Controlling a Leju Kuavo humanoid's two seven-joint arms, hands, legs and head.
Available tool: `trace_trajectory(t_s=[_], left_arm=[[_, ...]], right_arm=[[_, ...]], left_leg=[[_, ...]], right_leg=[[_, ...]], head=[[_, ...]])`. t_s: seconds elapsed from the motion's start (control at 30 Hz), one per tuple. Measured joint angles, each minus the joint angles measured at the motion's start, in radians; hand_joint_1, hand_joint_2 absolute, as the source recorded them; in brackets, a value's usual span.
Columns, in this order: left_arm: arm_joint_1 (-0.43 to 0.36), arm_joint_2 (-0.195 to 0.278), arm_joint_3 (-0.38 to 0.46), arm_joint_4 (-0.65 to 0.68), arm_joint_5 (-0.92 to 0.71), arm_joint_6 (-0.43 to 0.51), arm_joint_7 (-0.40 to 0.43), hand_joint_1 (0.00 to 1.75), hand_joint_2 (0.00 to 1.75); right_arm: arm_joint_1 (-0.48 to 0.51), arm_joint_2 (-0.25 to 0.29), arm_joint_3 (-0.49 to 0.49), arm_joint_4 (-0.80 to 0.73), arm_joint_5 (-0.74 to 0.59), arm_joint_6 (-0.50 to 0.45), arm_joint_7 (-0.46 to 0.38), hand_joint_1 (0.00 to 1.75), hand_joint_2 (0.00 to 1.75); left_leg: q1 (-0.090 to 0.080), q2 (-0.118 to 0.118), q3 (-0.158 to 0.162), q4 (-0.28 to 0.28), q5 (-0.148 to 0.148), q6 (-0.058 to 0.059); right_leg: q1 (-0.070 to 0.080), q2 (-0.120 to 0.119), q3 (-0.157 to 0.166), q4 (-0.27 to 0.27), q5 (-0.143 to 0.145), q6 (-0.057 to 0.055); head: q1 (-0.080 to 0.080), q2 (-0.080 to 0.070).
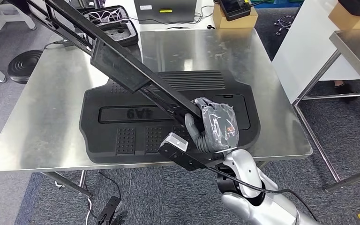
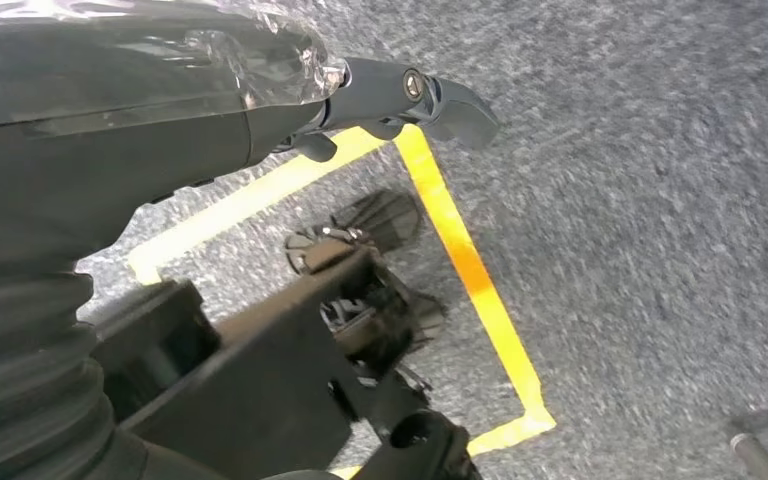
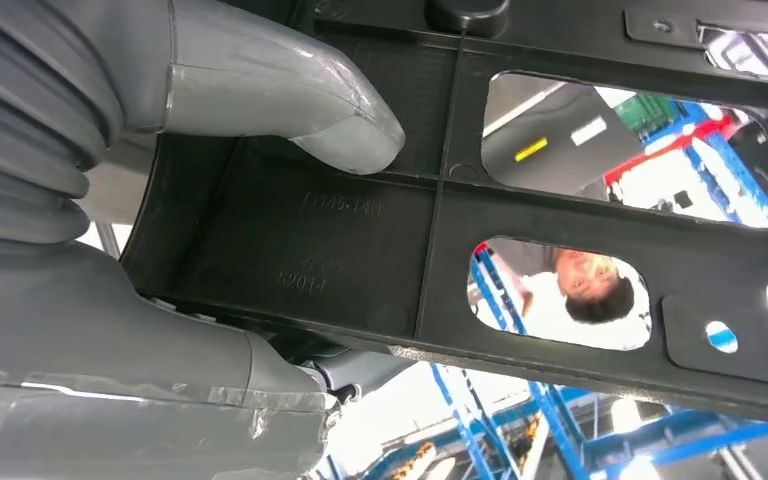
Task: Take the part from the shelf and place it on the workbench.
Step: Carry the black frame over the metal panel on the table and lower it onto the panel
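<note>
In the head view, a long, flat black plastic part with ribs and cut-out windows (image 1: 122, 63) is seen running diagonally from the upper left of the frame down to the lower middle. It is gripped near its lower end by the right hand (image 1: 213, 125), a grey hand wrapped in clear film, whose fingers are closed around the bar. The part is held tilted above a steel-topped workbench (image 1: 47, 93) that takes up the middle of the frame; whether its lower end touches anything cannot be told. Beneath the part, on the workbench, a large black moulded plastic panel with ribbed and studded patches (image 1: 122, 131) is laid flat. At the top of the frame, beyond the workbench, an open black case (image 1: 115, 23) and a brown cardboard box (image 1: 229, 19) are seen. A second steel table (image 1: 356, 47) is seen at the right edge.

In the right wrist view, the underside of the black part (image 3: 380, 240) is crossed by a moulded rib and pierced by several openings, and the thick grey thumb (image 3: 290, 100) is pressed against it. A person is partly visible through one opening.

In the left wrist view, the left hand (image 2: 400, 95) is seen above grey carpet (image 2: 640, 220) marked with yellow tape lines (image 2: 470, 270). Nothing is seen in it, and its fingers are open.
</note>
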Motion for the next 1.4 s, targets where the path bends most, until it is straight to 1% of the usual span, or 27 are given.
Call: trace_trajectory(t_s=[0.07,0.13,0.23,0.33,0.4,0.5,0.93,1.07,1.13,1.23,1.33,1.4], left_arm=[[0.0,0.0,0.004,0.0,0.0,0.0,0.0,0.0,1.75],[-0.001,0.0,0.008,0.0,-0.002,-0.001,0.0,0.0,1.75],[-0.002,0.0,0.011,0.0,-0.007,-0.003,0.0,0.0,1.75],[-0.002,0.0,0.014,0.0,-0.009,-0.003,0.0,0.0,1.75],[-0.002,0.0,0.015,0.0,-0.009,-0.003,0.001,0.0,1.75],[-0.003,0.0,0.015,0.0,-0.01,-0.003,0.001,0.0,1.75],[-0.012,0.0,0.015,0.0,-0.021,-0.007,0.014,0.0,1.75],[-0.015,0.0,0.015,0.0,-0.029,-0.015,0.02,0.0,1.75],[-0.019,-0.002,0.015,0.0,-0.032,-0.017,0.022,0.0,1.75],[-0.025,-0.006,0.015,0.0,-0.039,-0.021,0.027,0.0,1.75],[-0.031,-0.011,0.015,0.0,-0.046,-0.03,0.038,0.0,1.75],[-0.036,-0.016,0.015,0.0,-0.049,-0.036,0.042,0.0,1.75]], right_arm=[[0.001,0.0,0.0,0.0,0.0,0.0,0.0,1.64,1.75],[0.001,0.0,0.0,0.0,0.0,0.0,0.0,1.64,1.75],[0.001,0.0,0.0,0.0,0.0,0.0,0.0,1.64,1.75],[0.001,0.0,0.0,0.0,0.0,0.0,0.0,1.64,1.75],[0.001,0.0,0.0,0.0,0.0,0.0,0.0,1.64,1.75],[0.001,0.0,-0.001,0.0,0.0,0.0,0.0,1.64,1.75],[0.0,-0.001,-0.008,0.008,-0.002,0.001,0.008,1.64,1.75],[-0.014,0.0,-0.008,0.023,0.014,0.009,0.018,1.64,1.75],[-0.035,0.0,-0.008,0.04,0.053,0.033,0.032,1.64,1.75],[-0.076,0.002,-0.005,0.077,0.127,0.101,0.052,1.64,1.75],[-0.124,0.011,0.003,0.132,0.201,0.177,0.056,1.64,1.75],[-0.163,0.018,0.011,0.181,0.229,0.21,0.055,1.64,1.75]], left_leg=[[-0.001,-0.002,0.0,-0.001,-0.001,0.002],[-0.002,-0.003,0.0,-0.001,-0.004,0.006],[-0.003,-0.002,0.001,-0.001,-0.007,0.01],[-0.003,-0.002,0.001,-0.001,-0.008,0.012],[-0.004,-0.002,0.001,-0.001,-0.008,0.013],[-0.004,-0.002,0.002,-0.001,-0.007,0.013],[-0.002,-0.002,0.006,-0.005,-0.007,0.013],[-0.002,-0.002,0.006,-0.006,-0.007,0.012],[-0.002,-0.002,0.006,-0.006,-0.007,0.012],[-0.002,-0.002,0.006,-0.007,-0.006,0.012],[-0.002,-0.002,0.007,-0.007,-0.006,0.012],[-0.002,-0.002,0.007,-0.007,-0.006,0.012]], right_leg=[[0.0,-0.001,0.004,-0.006,-0.001,-0.003],[-0.001,-0.002,0.008,-0.012,-0.001,-0.002],[-0.001,-0.001,0.01,-0.019,0.001,0.002],[-0.001,-0.001,0.011,-0.021,0.001,0.007],[-0.002,-0.001,0.011,-0.022,0.002,0.011],[-0.002,-0.001,0.011,-0.022,0.002,0.012],[0.001,-0.001,0.012,-0.021,0.002,0.012],[0.001,-0.001,0.012,-0.021,0.002,0.012],[0.001,-0.001,0.012,-0.021,0.002,0.012],[0.001,-0.001,0.012,-0.021,0.002,0.012],[0.001,-0.001,0.013,-0.021,0.002,0.012],[0.001,-0.001,0.013,-0.021,0.002,0.012]], head=[[0.008,0.0],[0.016,0.0],[0.025,0.0],[0.03,0.0],[0.03,0.0],[0.03,0.0],[0.028,0.0],[0.027,0.0],[0.027,0.0],[0.027,0.0],[0.027,0.0],[0.027,0.0]])
